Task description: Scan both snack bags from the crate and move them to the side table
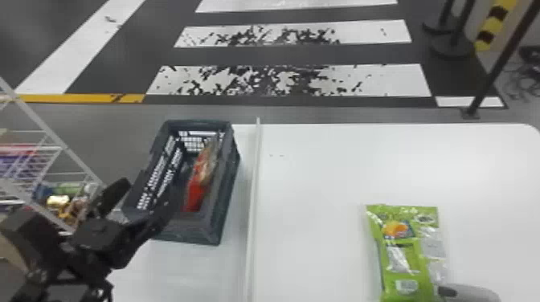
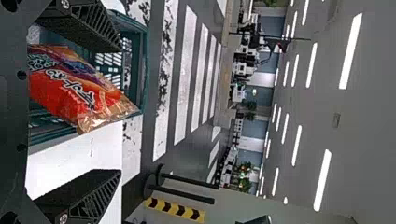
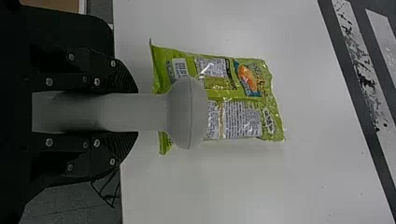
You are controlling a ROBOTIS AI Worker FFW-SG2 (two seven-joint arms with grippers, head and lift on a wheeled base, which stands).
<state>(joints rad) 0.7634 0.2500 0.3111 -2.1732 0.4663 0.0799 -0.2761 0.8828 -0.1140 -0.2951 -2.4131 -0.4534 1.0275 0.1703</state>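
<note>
Crate (image 1: 219, 217) — red snack bag (image 1: 197, 184) inside, leaning against one wall.

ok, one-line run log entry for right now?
left gripper: open at crate | red bag: in crate, ungripped | right gripper: holding scanner by green bag | green bag: on white table | phase: likely scanning

Blocky black left arm (image 1: 42, 241) shown here, built up in angular segments. Matte-black left gripper (image 1: 148, 192) next: wedge-shaped fingers (image 2: 86, 198) cut with slanted slots, small round pale marks set near bases, dark flat plate (image 2: 11, 112) pierced by round holes. And over to black right gripper (image 3: 135, 112): outer edges rounded, surfaces finely ridged, silver screws (image 3: 97, 81) mirrored on both sides.
</note>
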